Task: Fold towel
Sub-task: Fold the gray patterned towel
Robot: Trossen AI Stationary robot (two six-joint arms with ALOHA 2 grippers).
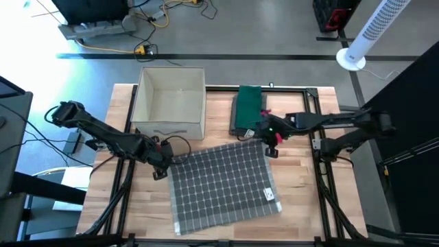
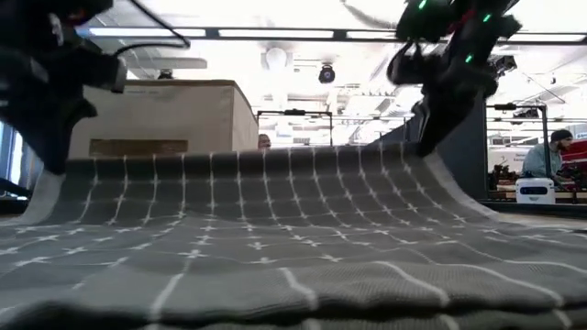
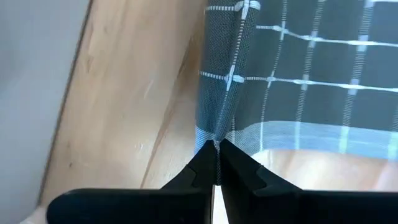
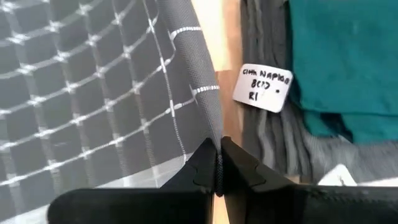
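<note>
The towel (image 1: 223, 184) lies unfolded near the bench's front edge. The left gripper (image 1: 160, 167) and right gripper (image 1: 272, 143) each pinch a back corner, lifted; the fold is only beginning.

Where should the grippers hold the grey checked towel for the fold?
At its two far corners, from above. The left gripper and right gripper pinch one each there; the far edge of the towel is lifted, the rest flat.

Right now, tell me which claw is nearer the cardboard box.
Left. The left claw pinches the towel's corner just below the cardboard box; the right claw holds the other far corner, farther off beside the green cloth stack.
</note>
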